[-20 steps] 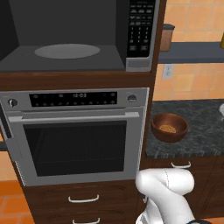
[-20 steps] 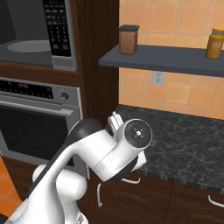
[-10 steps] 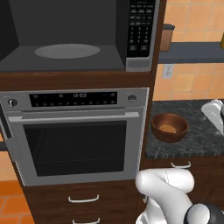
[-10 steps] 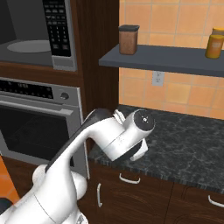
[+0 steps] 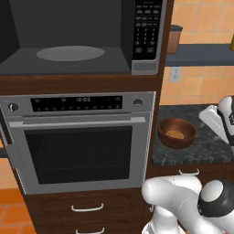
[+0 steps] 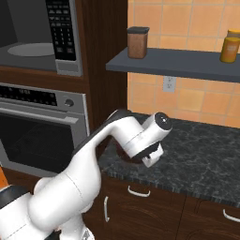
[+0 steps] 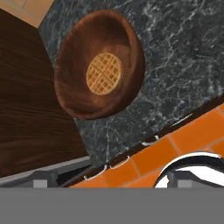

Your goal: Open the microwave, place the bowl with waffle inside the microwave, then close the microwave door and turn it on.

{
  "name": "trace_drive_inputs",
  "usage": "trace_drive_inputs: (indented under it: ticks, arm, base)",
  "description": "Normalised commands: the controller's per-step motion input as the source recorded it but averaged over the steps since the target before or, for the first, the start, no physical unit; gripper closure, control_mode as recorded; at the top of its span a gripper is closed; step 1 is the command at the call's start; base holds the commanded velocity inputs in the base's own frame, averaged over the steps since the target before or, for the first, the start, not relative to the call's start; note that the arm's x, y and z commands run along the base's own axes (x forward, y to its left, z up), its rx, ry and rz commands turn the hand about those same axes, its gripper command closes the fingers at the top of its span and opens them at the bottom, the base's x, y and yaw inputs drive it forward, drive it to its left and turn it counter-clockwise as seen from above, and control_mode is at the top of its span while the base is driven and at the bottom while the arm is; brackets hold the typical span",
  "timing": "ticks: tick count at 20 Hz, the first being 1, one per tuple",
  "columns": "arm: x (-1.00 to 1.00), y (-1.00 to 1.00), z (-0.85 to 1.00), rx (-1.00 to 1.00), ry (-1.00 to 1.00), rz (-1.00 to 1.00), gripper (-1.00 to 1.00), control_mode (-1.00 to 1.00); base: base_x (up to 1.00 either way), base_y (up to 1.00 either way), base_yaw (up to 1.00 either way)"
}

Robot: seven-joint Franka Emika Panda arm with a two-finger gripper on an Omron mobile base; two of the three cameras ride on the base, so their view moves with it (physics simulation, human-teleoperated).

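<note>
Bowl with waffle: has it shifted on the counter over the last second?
No. The bowl with waffle sits at the same spot on the dark counter, right of the oven.

reddish-brown wooden bowl (image 7: 99, 64), golden grid-patterned waffle (image 7: 104, 73) inside, on black white-veined marbled counter (image 7: 183, 57); orange tiled floor (image 7: 175, 144) below.
</note>
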Motion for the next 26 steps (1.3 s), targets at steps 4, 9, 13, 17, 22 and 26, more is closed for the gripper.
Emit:
trace_drive_inputs:
  ticks: [4, 9, 13, 17, 22, 26]
  arm:
    - [0.46, -0.17, -0.39, 0.0, 0.06, 0.09, -1.0, -1.0]
    - [0.44, -0.18, -0.38, 0.0, 0.04, 0.08, -1.0, -1.0]
    - [0.42, -0.11, -0.4, 0.0, 0.01, 0.08, -1.0, -1.0]
    - [0.43, -0.12, -0.45, 0.0, 0.0, 0.08, -1.0, -1.0]
    - [0.42, -0.16, -0.4, 0.0, 0.0, 0.08, -1.0, -1.0]
    - [0.29, -0.07, -0.23, 0.0, 0.0, 0.06, -1.0, -1.0]
  base:
    - [0.0, 0.0, 0.0]
    - [0.0, 0.0, 0.0]
    - [0.0, 0.0, 0.0]
    - [0.0, 0.0, 0.0]
    - [0.0, 0.0, 0.0]
    - [0.0, 0.0, 0.0]
